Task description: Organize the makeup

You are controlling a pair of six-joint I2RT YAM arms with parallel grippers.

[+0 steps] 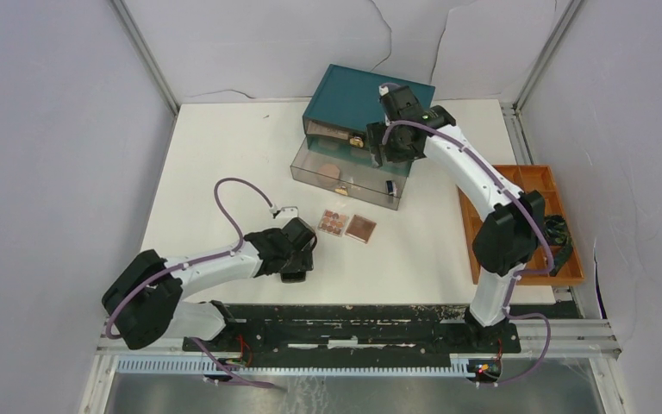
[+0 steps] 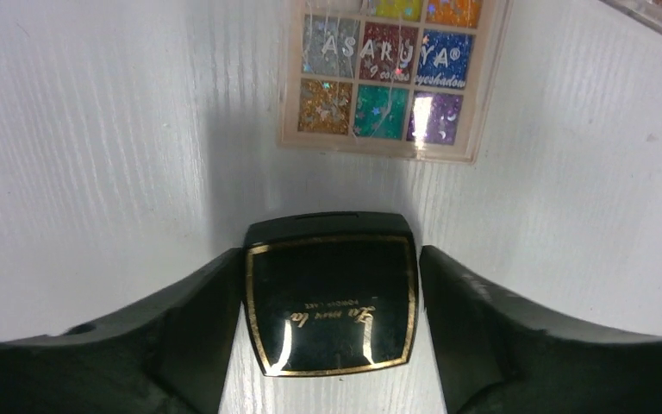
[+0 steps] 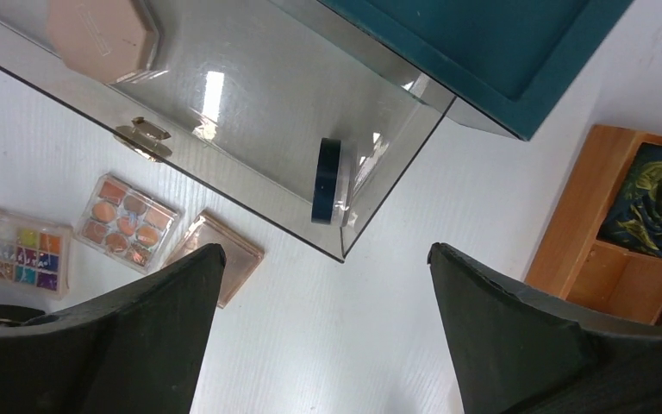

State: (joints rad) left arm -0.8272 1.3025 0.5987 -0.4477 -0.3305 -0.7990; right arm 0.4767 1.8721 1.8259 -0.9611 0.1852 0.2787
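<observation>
My left gripper (image 2: pixel 332 254) is low at the table and closing on a black square compact (image 2: pixel 332 310) with a gold border, one finger at each side. A glitter palette (image 2: pixel 388 82) lies just beyond it. My right gripper (image 3: pixel 325 250) is open and empty, held high beside the pulled-out clear drawer (image 3: pixel 250 112). In that drawer lie a pink octagonal compact (image 3: pixel 103 34) and a dark blue round compact (image 3: pixel 327 181) on its edge. On the table lie an orange-toned palette (image 3: pixel 129 222) and a rose-gold square palette (image 3: pixel 224 259). In the top view my left gripper (image 1: pixel 297 267) hides part of the black compact.
The teal drawer box (image 1: pixel 366 99) stands at the back, with the clear drawer (image 1: pixel 345 177) pulled out in front of it. A wooden tray (image 1: pixel 517 177) holding rolled patterned cloth stands at the right edge. Grey walls close in both sides.
</observation>
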